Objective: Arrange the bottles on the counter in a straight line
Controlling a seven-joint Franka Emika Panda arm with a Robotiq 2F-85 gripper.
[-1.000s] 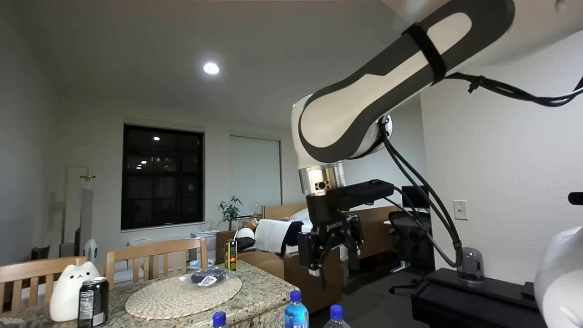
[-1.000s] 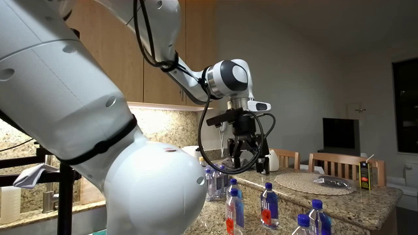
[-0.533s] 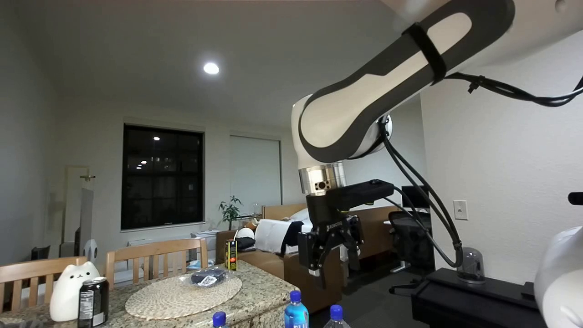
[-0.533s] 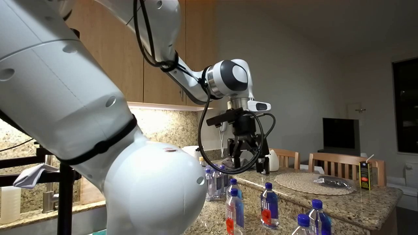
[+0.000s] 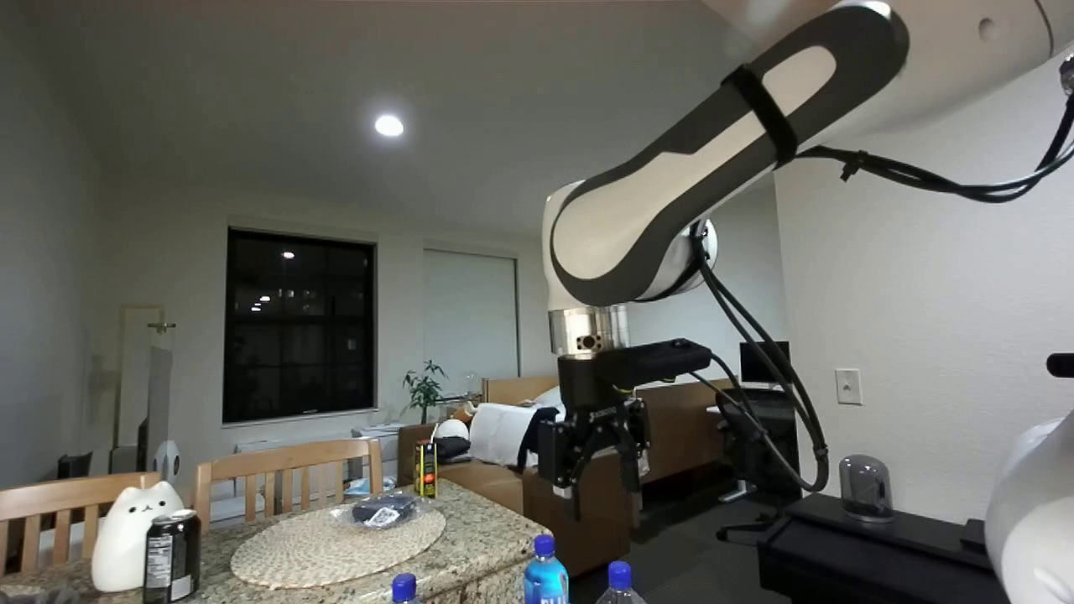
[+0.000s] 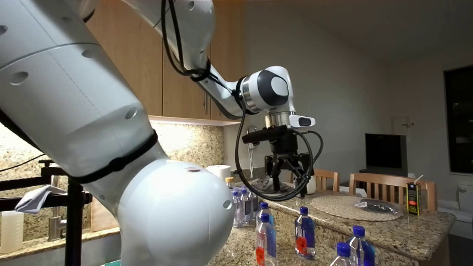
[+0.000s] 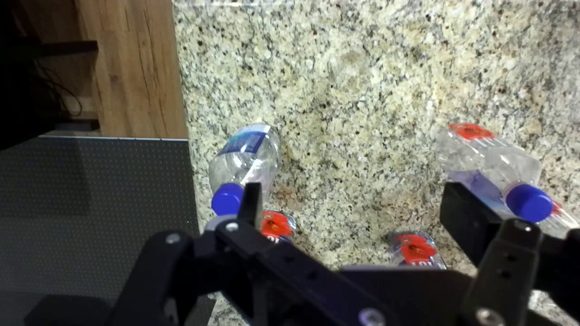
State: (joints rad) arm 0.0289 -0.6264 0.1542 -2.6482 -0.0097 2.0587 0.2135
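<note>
Pincer [image 5: 602,505] shifted; packet [image 5: 383,511] on mat [image 5: 327,554], carton [image 5: 426,470] near.

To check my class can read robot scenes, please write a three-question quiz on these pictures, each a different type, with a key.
1. True or false: the gripper is open.
2. The blue-capped bottles are: A) all lying flat; B) in one straight line; C) standing in staggered spots.
3. Fill in: the plastic-wrapped packet lies on the round woven ____.
Key: 1. true; 2. C; 3. mat.
</note>
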